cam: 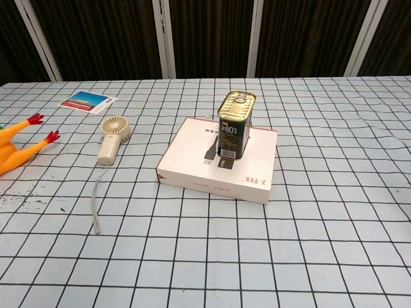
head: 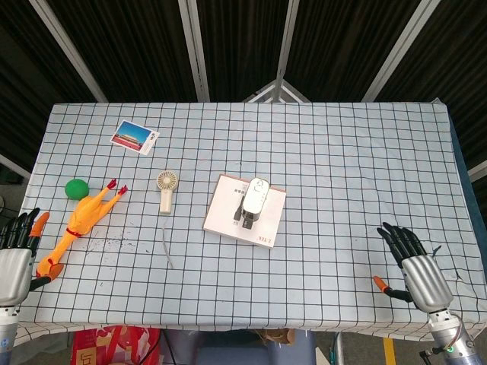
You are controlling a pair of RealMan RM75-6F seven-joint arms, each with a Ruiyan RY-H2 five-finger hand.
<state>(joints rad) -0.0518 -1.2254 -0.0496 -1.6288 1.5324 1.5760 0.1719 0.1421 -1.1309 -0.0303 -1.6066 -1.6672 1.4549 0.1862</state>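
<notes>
**Both robot hands rest at the near corners of the desk**

The left robot hand lies at the near left edge of the desk, with its dark fingers spread wide and holding nothing. The thing nearest to it is a rubber chicken, which lies in a slanting line, its yellow-orange head just beside the hand and its red feet pointing to the far side. A green ball sits close to the chicken, on its far side.

The right robot hand is at the near right corner, also with fingers apart and empty – no thing lies close to it.

In the middle of the desk lies a flat white box, and on it stands a metal can. Left of the box there is a small cream handheld fan with its thin strap running toward the near edge. A postcard lies further away, at the far left.

The head view shows both hands, the ball and the whole chicken. The chest view shows no hand at all and only part of the chicken – but it shows the can upright, with "80%" printed on its dark label, and red letters on the front side of the box. From above, these details cannot be read.
</notes>
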